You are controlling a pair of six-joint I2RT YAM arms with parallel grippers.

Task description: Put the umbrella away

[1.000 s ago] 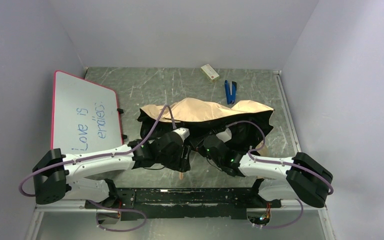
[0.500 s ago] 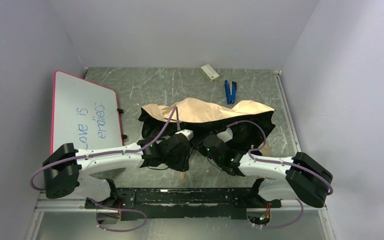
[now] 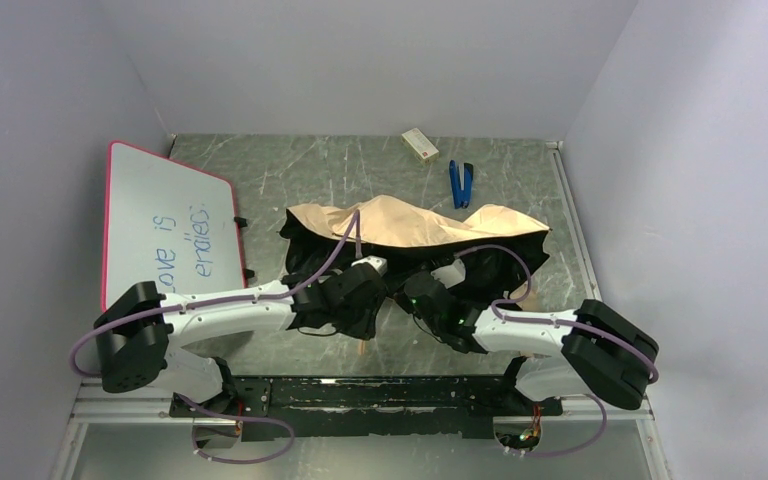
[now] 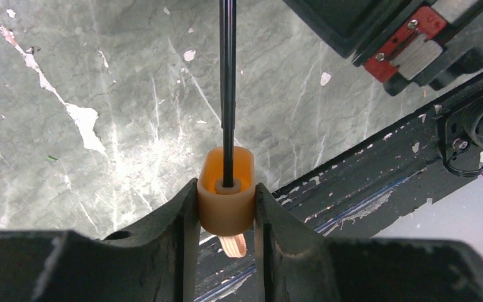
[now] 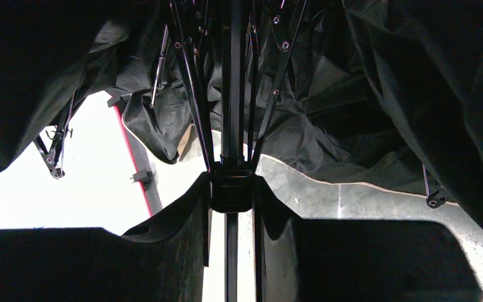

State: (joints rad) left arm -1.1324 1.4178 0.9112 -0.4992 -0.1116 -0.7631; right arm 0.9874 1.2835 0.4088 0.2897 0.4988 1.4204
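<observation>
A half-collapsed tan umbrella point(image 3: 415, 222) lies on the desk point(image 3: 310, 180). The left jaws pinch its handle point(image 4: 226, 211); the right jaws clamp the black runner point(image 5: 231, 190) on its shaft point(image 4: 227, 75).

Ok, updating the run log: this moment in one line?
left gripper shut on handle knob | right gripper shut on runner | umbrella canopy half collapsed

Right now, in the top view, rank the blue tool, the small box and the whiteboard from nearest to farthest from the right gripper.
From the right gripper:
1. Blue tool, beyond it, slightly right.
2. Small box, by the back wall.
3. Whiteboard, far left.
</observation>
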